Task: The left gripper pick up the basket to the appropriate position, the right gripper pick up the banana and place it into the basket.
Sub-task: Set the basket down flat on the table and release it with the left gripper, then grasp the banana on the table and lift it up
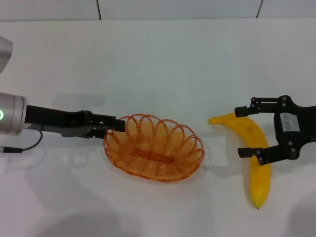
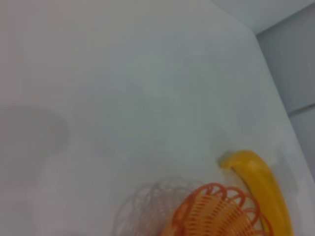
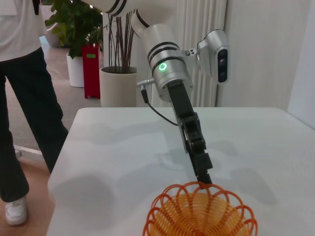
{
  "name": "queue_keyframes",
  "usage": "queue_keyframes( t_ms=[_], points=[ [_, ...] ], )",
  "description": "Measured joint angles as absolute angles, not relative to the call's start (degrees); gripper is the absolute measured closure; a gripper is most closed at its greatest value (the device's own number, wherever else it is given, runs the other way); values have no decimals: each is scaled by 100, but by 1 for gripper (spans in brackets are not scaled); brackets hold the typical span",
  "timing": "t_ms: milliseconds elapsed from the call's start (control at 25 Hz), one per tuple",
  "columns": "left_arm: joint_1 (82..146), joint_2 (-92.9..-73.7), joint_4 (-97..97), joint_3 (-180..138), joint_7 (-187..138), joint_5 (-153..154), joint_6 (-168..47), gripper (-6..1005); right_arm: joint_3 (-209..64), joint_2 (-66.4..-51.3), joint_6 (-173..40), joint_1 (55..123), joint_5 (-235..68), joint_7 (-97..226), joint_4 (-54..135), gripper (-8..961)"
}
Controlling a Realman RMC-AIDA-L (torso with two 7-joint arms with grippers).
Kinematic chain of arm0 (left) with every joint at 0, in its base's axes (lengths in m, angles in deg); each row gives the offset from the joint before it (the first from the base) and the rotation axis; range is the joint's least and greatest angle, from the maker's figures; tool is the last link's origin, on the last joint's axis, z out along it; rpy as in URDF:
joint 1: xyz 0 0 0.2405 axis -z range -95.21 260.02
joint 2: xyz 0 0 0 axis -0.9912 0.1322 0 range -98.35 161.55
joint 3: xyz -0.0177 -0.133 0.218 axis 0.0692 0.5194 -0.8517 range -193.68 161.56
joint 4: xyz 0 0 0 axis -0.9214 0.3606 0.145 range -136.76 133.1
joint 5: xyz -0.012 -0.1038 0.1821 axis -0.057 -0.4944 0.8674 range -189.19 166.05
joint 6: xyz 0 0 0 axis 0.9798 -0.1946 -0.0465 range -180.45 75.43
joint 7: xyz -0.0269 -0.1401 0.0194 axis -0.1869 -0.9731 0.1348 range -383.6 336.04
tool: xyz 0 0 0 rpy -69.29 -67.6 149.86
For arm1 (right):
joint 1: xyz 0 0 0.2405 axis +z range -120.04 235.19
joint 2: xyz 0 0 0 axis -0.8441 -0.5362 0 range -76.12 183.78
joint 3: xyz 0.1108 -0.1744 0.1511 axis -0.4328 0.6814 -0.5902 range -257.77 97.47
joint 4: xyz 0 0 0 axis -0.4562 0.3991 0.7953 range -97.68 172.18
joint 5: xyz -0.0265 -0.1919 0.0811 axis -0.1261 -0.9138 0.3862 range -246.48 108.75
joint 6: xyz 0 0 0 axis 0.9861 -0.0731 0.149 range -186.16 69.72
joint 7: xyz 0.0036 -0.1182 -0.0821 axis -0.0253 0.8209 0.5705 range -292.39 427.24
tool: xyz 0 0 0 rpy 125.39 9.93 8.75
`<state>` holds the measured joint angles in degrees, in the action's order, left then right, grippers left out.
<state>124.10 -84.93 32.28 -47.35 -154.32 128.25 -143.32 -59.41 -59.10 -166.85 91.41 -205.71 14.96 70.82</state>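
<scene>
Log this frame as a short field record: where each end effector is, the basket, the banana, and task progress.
left end effector: at the left rim of the basket, fingers on the rim loops
right end effector: open, fingers well above the banana
basket: orange wire, upright on the white table, empty
banana: lying on the table to the right of the basket, not lifted
progress: banana not yet in basket
</scene>
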Motion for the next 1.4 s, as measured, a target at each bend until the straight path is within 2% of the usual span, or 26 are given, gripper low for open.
queue_keyframes(
  t_ms=[400, 680, 880, 1200, 1400],
  points=[
    [12342, -8494, 3291, -4720, -15193, 12882, -14978, 119, -5941, -5911, -16685, 9139, -20571, 1494, 7082, 90],
    [11544, -8480, 4598, -4502, -14813, 12112, -15138, 119, -5941, -5906, -16696, 9103, -20469, 1496, 7082, 91],
    [11213, -8487, 5097, -4578, -13126, 11510, -15460, 119, -5947, -5875, -16756, 9042, -20310, 1489, 7087, 91],
    [10809, -8527, 4059, -4610, -9566, 11439, -16321, 118, -5960, -5867, -16766, 8992, -20120, 1470, 7091, 90],
    [10576, -8518, 3454, -4425, -8455, 11448, -16218, 118, -5960, -5857, -16773, 8879, -19945, 1475, 7092, 91]
  ],
)
